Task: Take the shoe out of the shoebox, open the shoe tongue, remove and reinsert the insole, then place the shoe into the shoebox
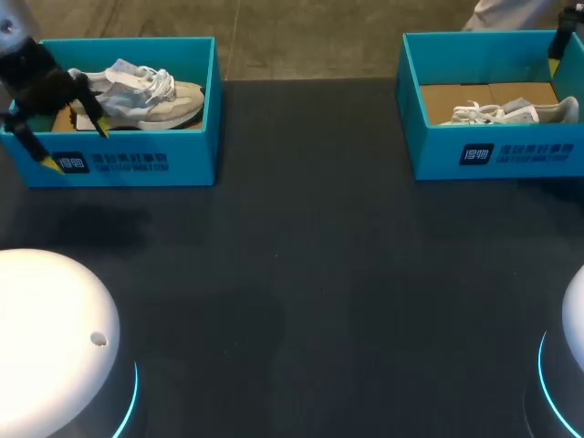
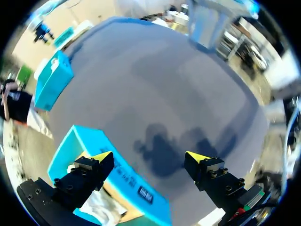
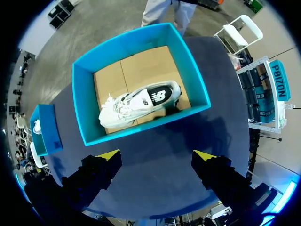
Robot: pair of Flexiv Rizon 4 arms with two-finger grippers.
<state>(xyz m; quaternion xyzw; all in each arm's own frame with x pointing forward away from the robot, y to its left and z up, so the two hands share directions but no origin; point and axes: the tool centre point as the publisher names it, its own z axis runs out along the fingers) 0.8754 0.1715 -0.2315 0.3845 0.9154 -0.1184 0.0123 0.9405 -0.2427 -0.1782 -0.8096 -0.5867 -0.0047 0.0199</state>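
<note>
Fingers (image 2: 89, 173) of the robot's left gripper (image 2: 149, 157) are spread wide and released. One hangs over the near wall of the left shoebox (image 2: 123, 175) and the other is out past that wall, over the bare dark table (image 2: 188, 94). From the head view this gripper (image 1: 76, 146) sits at the left shoebox's (image 1: 137, 162) near left corner. One yellow tip is in front of the box's interior and the other in front of its outer wall. Neither tip touches the cardboard.

Inside the left shoebox a white and grey shoe (image 1: 146, 96) stands on its sole, laces loose, on a brown cardboard floor. Part of it shows under the left gripper (image 2: 101, 206).

Well apart from the left shoebox, along the same far edge of the table (image 1: 301, 274), stands the right shoebox (image 1: 511, 153), also teal. It holds a second white shoe (image 1: 511, 112).

The right gripper (image 3: 157, 155) is high over the right shoebox (image 3: 83, 101), its fingers (image 3: 96, 172) parted and loose. Ahead of them the white shoe (image 3: 138, 103) stands on its sole across the cardboard. In the head view only one of its yellow-tipped fingers (image 1: 555, 57) shows.
</note>
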